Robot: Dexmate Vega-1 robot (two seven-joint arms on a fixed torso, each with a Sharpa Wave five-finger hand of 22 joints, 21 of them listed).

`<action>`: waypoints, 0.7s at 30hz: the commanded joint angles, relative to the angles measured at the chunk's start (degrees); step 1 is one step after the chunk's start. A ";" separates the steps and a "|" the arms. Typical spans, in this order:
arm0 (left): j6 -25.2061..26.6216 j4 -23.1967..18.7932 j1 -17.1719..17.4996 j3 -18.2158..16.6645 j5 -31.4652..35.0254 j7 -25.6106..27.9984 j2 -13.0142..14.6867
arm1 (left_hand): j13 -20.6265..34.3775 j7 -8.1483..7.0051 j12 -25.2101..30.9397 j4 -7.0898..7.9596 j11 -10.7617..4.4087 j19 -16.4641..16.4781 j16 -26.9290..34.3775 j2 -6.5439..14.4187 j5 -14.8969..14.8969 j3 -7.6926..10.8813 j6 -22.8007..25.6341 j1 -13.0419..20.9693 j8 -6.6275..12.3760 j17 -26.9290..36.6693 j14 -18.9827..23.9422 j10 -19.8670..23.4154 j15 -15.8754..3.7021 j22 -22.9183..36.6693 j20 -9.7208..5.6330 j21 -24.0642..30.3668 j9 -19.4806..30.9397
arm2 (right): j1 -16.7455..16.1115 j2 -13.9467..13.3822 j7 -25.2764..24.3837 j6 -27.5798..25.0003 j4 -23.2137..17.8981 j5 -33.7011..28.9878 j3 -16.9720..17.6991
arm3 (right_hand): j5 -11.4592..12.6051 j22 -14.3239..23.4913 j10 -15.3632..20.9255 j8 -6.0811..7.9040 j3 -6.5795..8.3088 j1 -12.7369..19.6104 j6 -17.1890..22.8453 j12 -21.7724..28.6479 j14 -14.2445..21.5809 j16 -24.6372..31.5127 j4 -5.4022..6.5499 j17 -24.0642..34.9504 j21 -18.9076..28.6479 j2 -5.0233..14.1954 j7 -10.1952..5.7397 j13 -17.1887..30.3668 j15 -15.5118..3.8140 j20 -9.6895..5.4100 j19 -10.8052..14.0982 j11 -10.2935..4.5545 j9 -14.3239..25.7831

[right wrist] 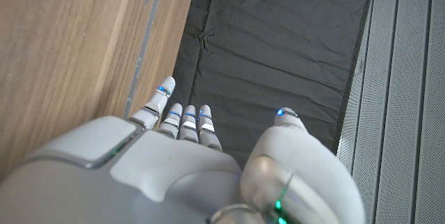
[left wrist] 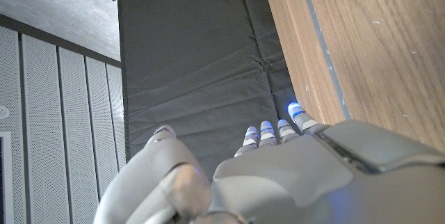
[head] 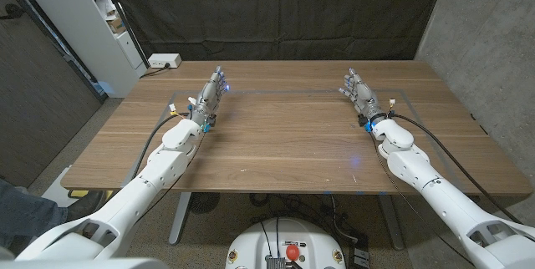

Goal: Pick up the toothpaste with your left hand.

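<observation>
I see no toothpaste on the wooden table [head: 284, 135]. My left hand [head: 212, 93] is stretched out over the table's far left part, fingers extended toward the back edge and holding nothing. My right hand [head: 359, 93] mirrors it at the far right, fingers extended and apart, also holding nothing. In the left wrist view my left hand [left wrist: 278, 175] reaches along the tabletop [left wrist: 375, 50] toward the black curtain. The right wrist view has my right hand [right wrist: 188, 168] beside the wood [right wrist: 69, 50] in the same way.
A black curtain [head: 276, 10] hangs behind the table. A white power strip [head: 164, 61] lies on the table at the back left beside a white shelf unit [head: 84, 18]. A grey wall [head: 485, 27] stands at the right. Thin tape lines [head: 284, 93] mark the tabletop.
</observation>
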 commanded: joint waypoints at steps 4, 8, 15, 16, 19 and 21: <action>5.15 -2.38 2.31 -10.11 8.70 -5.47 -7.74 | -0.14 0.27 0.51 -0.25 0.15 -5.55 0.36 0.24 0.61 0.30 0.94 0.63 0.51 0.22 0.68 0.67 0.22 0.21 0.47 0.02 0.22 | -3.41 14.08 10.14 -7.37 -2.04 -16.63 15.79 | 0.46 0.09 0.69 0.15 0.44 0.41 -0.48 -0.03 0.35 0.43 0.05 -0.13 -0.06 0.12 -0.06 -0.12 -0.06 0.00 0.75 0.23 -0.23; 5.82 -2.33 2.37 -11.66 10.65 -6.73 -9.26 | -0.23 0.29 0.57 -0.31 0.03 -5.37 0.34 0.29 0.65 0.27 1.15 0.66 0.53 0.21 0.78 0.99 0.24 0.21 0.62 -0.10 0.22 | -3.90 16.71 11.79 -8.16 -2.88 -19.39 18.63 | 0.50 0.09 0.72 0.12 0.45 0.39 -0.53 -0.12 0.31 0.41 0.05 -0.24 -0.20 0.19 -0.11 -0.20 -0.09 -0.01 0.80 0.20 -0.38; 7.35 -3.89 3.23 -13.99 13.15 -7.90 -10.74 | -0.37 0.30 0.57 -0.39 0.06 -5.31 0.33 0.40 0.70 0.24 1.36 0.70 0.50 0.20 1.01 1.23 0.42 0.22 0.97 -0.39 0.22 | -4.58 19.87 13.86 -9.02 -4.62 -22.80 21.87 | 0.57 0.10 0.78 0.05 0.46 0.38 -0.74 -0.29 0.30 0.41 0.04 -0.44 -0.48 0.35 -0.26 -0.33 -0.16 -0.06 0.86 0.24 -0.65; 7.29 -3.74 3.30 -14.37 12.96 -8.64 -10.96 | -0.39 0.34 0.56 -0.40 0.08 -5.32 0.31 0.41 0.70 0.23 1.39 0.70 0.50 0.20 1.00 1.25 0.36 0.23 1.01 -0.43 0.22 | -4.66 20.17 14.10 -9.07 -4.96 -23.21 22.16 | 0.58 0.10 0.80 0.06 0.47 0.38 -0.72 -0.30 0.29 0.40 0.04 -0.46 -0.50 0.37 -0.28 -0.34 -0.15 -0.09 0.87 0.24 -0.67; 7.80 -4.50 3.88 -15.15 13.79 -8.90 -11.28 | -0.43 0.36 0.56 -0.42 0.07 -5.29 0.34 0.46 0.71 0.23 1.53 0.71 0.52 0.20 1.15 1.31 0.44 0.23 1.06 -0.52 0.22 | -4.86 20.98 14.70 -9.18 -5.88 -24.26 22.90 | 0.62 0.11 0.82 0.03 0.48 0.37 -0.79 -0.40 0.29 0.40 0.03 -0.57 -0.66 0.46 -0.29 -0.40 -0.14 -0.07 0.90 0.26 -0.82; 7.63 -4.66 4.17 -15.66 13.97 -9.62 -11.51 | -0.46 0.37 0.58 -0.44 -0.01 -5.26 0.34 0.50 0.72 0.22 1.67 0.72 0.54 0.20 1.20 1.42 0.48 0.24 1.08 -0.60 0.23 | -5.00 21.48 14.97 -9.23 -6.43 -24.84 23.28 | 0.63 0.11 0.85 0.04 0.49 0.38 -0.78 -0.43 0.28 0.40 0.02 -0.61 -0.73 0.51 -0.31 -0.43 -0.14 -0.04 0.89 0.22 -0.88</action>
